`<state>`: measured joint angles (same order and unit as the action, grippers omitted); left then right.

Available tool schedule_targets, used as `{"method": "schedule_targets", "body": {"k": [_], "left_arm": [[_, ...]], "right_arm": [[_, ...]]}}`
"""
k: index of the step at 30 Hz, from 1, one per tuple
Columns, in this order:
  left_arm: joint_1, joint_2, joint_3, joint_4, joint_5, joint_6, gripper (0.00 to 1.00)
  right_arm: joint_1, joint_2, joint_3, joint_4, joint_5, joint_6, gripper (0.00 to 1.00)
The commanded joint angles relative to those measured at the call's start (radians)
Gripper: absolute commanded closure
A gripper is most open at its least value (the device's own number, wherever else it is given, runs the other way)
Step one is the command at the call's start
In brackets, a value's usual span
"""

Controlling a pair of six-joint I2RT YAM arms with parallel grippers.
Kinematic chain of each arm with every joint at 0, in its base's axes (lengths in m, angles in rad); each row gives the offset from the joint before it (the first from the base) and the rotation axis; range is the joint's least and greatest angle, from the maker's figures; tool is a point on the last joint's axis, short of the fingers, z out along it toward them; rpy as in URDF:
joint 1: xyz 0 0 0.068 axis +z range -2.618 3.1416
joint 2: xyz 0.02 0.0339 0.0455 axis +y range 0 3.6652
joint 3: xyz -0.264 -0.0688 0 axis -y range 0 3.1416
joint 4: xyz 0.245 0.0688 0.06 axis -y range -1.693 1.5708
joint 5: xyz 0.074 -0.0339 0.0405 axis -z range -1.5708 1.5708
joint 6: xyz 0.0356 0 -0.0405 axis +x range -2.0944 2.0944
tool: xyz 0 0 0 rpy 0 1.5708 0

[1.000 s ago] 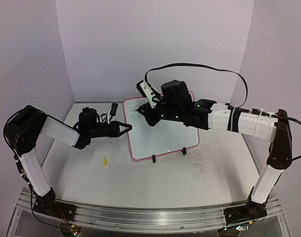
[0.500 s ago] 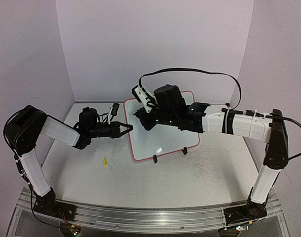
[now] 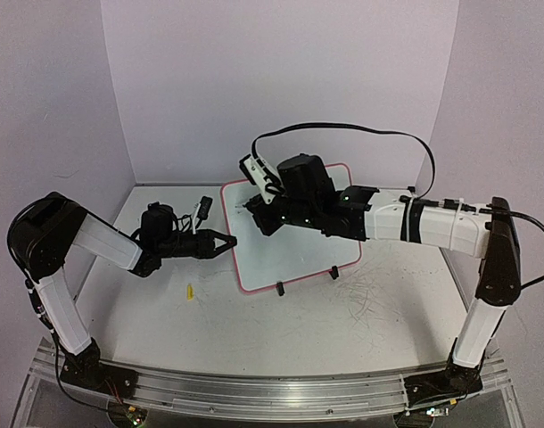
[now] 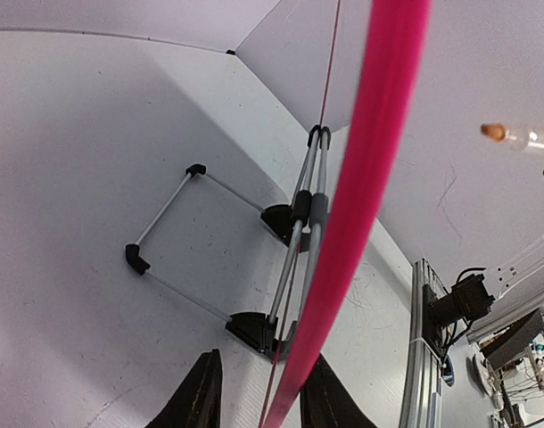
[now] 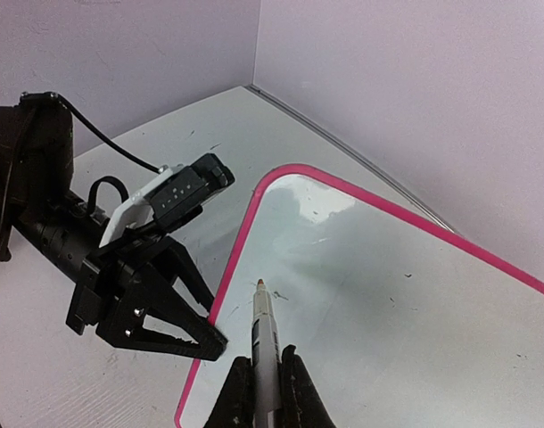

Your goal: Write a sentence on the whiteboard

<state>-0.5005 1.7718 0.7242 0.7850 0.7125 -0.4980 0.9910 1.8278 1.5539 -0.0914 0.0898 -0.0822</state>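
Observation:
The whiteboard [image 3: 299,241] stands tilted on its black wire stand [image 4: 294,234] at mid-table, pink rim [image 4: 379,160] all round. No sentence is in view on its glossy face [image 5: 406,303], only a few tiny dark marks. My left gripper [image 3: 224,241] is at the board's left edge, its jaws apart and straddling the rim, with a gap on one side. My right gripper [image 5: 265,364] is shut on a white marker [image 5: 264,334] whose brownish tip [image 5: 259,283] points at the board's upper left area, close to the surface.
A small yellow piece [image 3: 190,291] lies on the table left of the board. Grey scribble marks [image 3: 372,301] cover the table to the board's right. Purple walls close in the back and sides, and an aluminium rail [image 3: 272,388] runs along the near edge.
My left gripper's jaws have parted around the board's rim and the gripper has dropped slightly. My right arm moved left with the marker a second ago and has since eased down slightly.

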Motion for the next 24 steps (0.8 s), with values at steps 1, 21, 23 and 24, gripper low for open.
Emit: {"method": "schedule_targets", "body": {"k": [1, 21, 23, 24], "left_arm": [[-0.017, -0.028, -0.011, 0.018, -0.002, -0.003, 0.69], [-0.045, 0.021, 0.004, 0.018, -0.035, 0.035, 0.89], [-0.047, 0.025, 0.004, 0.017, -0.038, 0.039, 0.92], [-0.049, 0.028, 0.004, 0.017, -0.04, 0.043, 0.93]], "right_arm": [[0.017, -0.02, 0.002, 0.018, 0.02, 0.01, 1.0], [0.047, -0.01, -0.017, 0.018, 0.09, 0.035, 1.0], [0.047, 0.0, -0.012, 0.018, 0.093, 0.032, 1.0], [0.047, 0.007, -0.01, 0.018, 0.098, 0.033, 1.0]]}}
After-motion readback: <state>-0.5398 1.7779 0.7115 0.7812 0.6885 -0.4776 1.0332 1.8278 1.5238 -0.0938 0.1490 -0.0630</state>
